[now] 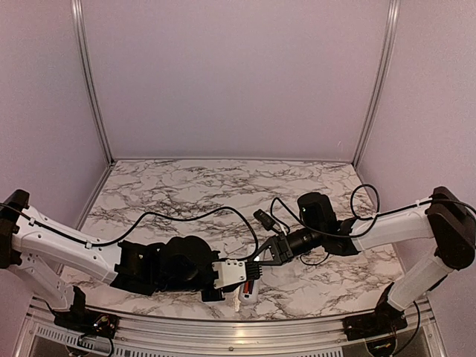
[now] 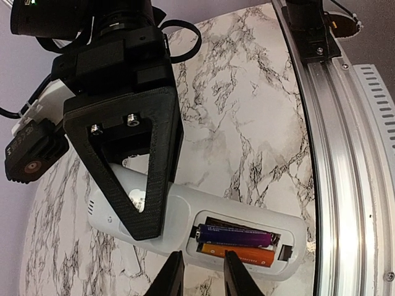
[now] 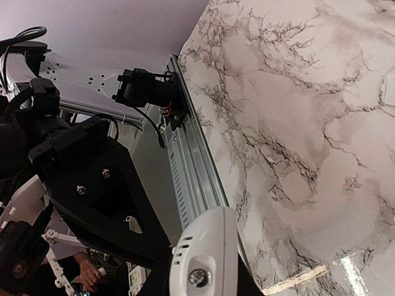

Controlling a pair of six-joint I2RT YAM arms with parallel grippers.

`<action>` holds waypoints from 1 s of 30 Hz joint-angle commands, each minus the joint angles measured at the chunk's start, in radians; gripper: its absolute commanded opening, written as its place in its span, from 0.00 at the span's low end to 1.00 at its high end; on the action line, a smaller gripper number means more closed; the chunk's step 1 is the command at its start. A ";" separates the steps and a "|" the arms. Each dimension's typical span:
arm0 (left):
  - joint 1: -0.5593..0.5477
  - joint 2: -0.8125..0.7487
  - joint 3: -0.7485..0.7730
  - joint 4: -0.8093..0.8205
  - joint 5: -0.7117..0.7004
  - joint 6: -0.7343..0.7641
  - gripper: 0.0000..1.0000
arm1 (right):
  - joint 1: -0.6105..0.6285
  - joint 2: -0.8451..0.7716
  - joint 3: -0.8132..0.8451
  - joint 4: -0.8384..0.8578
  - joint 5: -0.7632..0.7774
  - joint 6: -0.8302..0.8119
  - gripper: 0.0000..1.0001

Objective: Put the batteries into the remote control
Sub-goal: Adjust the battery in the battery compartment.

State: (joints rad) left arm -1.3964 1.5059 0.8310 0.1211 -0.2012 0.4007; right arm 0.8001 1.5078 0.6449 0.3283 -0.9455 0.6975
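**A:** So, how is everything sitting?

**B:** My left tool (image 2: 202, 264) is hovering beside the open bay (image 2: 285, 251), jaws slightly apart and empty. My right tool (image 3: 203, 280) is clamping the remote control (image 2: 179, 213) at the worktop's (image 2: 247, 123) near edge.

**A:** And the batteries (image 2: 237, 253)?

**B:** Both are lying in the bay. The dark battery (image 2: 234, 235) is seemingly riding high, so I'm aiming for a gentle, square press.

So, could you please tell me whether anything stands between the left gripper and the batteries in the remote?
Nothing visible does. The compartment of the remote control is uncovered, so both batteries lie exposed just beyond the fingertips of the left gripper. The right gripper clamps the remote's other end, clear of the compartment.
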 commanded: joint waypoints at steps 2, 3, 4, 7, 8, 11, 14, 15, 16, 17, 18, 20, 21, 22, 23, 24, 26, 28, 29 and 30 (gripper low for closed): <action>-0.008 0.020 0.043 -0.013 0.011 0.020 0.24 | 0.010 0.010 0.045 -0.006 -0.022 -0.018 0.00; -0.008 0.022 0.046 -0.016 0.012 0.022 0.24 | 0.010 0.011 0.045 -0.007 -0.022 -0.017 0.00; -0.008 0.023 0.047 -0.015 0.014 0.022 0.24 | 0.010 0.009 0.045 -0.007 -0.022 -0.019 0.00; -0.009 0.029 0.054 -0.017 0.016 0.026 0.24 | 0.011 0.007 0.044 -0.008 -0.022 -0.018 0.00; -0.009 0.032 0.056 -0.018 0.017 0.027 0.23 | 0.011 0.006 0.043 -0.009 -0.022 -0.019 0.00; -0.009 0.039 0.059 -0.019 0.020 0.029 0.22 | 0.011 0.006 0.044 -0.007 -0.024 -0.018 0.00; -0.009 0.047 0.059 -0.020 0.025 0.028 0.20 | 0.011 0.006 0.045 -0.006 -0.025 -0.018 0.00; -0.009 0.049 0.060 -0.021 0.025 0.030 0.20 | 0.011 0.005 0.046 -0.007 -0.026 -0.018 0.00; -0.010 0.049 0.060 -0.023 0.025 0.032 0.20 | 0.011 0.006 0.046 -0.007 -0.027 -0.019 0.00; -0.010 0.050 0.061 -0.022 0.026 0.032 0.19 | 0.011 0.006 0.046 -0.007 -0.027 -0.019 0.00; -0.009 0.049 0.060 -0.024 0.027 0.034 0.19 | 0.011 0.008 0.047 -0.007 -0.029 -0.019 0.00; -0.008 0.051 0.060 -0.028 0.035 0.035 0.18 | 0.013 0.009 0.049 -0.008 -0.029 -0.020 0.00; -0.009 0.052 0.062 -0.030 0.037 0.037 0.18 | 0.017 0.011 0.051 -0.009 -0.029 -0.021 0.00; -0.008 0.054 0.063 -0.034 0.038 0.038 0.18 | 0.019 0.012 0.055 -0.013 -0.029 -0.024 0.00; -0.009 0.057 0.064 -0.039 0.039 0.040 0.17 | 0.022 0.015 0.059 -0.020 -0.027 -0.031 0.00; -0.008 0.060 0.068 -0.045 0.041 0.040 0.18 | 0.027 0.019 0.065 -0.030 -0.027 -0.037 0.00; -0.008 0.067 0.079 -0.063 0.050 0.039 0.18 | 0.032 0.026 0.069 -0.036 -0.027 -0.043 0.00; -0.009 0.074 0.088 -0.080 0.057 0.040 0.18 | 0.033 0.029 0.071 -0.038 -0.027 -0.045 0.00; -0.010 0.077 0.092 -0.087 0.059 0.042 0.17 | 0.033 0.030 0.073 -0.038 -0.027 -0.047 0.00; -0.009 0.080 0.094 -0.094 0.061 0.043 0.17 | 0.033 0.030 0.074 -0.041 -0.026 -0.046 0.00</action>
State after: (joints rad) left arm -1.3964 1.5585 0.8902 0.0799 -0.1646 0.4328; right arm 0.8162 1.5303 0.6727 0.2909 -0.9592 0.6682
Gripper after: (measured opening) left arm 0.176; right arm 0.205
